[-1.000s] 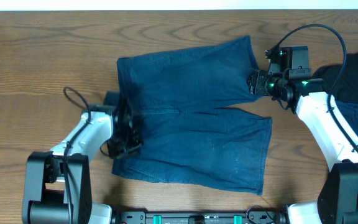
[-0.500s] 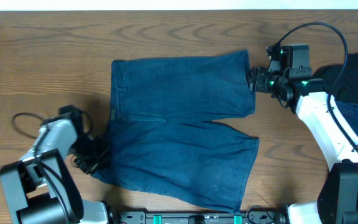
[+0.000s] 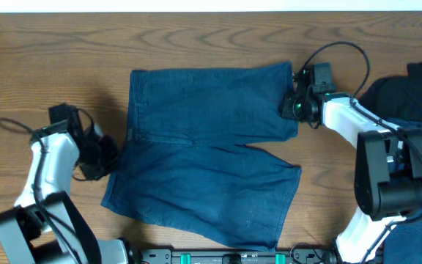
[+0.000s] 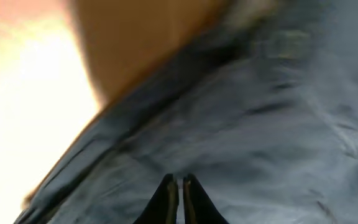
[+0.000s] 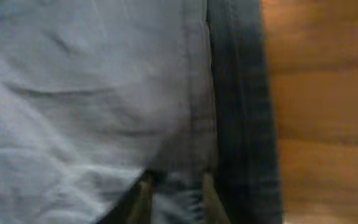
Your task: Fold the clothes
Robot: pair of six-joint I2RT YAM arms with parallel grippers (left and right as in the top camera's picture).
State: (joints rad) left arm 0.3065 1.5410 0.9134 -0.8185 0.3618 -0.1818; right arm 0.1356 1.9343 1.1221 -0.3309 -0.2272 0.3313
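Shows a pair of blue denim shorts [image 3: 204, 161] spread nearly flat across the middle of the wooden tabletop [image 3: 50, 59]. Puts the waistband toward the robot's left and both legs pointing right, the far leg squared up, the near leg slanting toward the front edge.

Places the left end effector [image 3: 102, 158] at the near corner of the waistband, raised clear of the cloth. From the left wrist, blurred, shows two dark fingertips [image 4: 166, 194] drawn almost together with only a sliver between them, and denim filling the view beyond the tips. Looks empty.

Sets the right end effector [image 3: 293, 105] at the hem of the far leg, near its middle. From the right wrist, also blurred, shows two pale fingers [image 5: 143, 198] a little apart with a bunch of denim between them, just beside the darker stitched hem, and bare wood beyond it.

Leaves a heap of dark clothes [image 3: 409, 95] at the right edge, well apart from the shorts.
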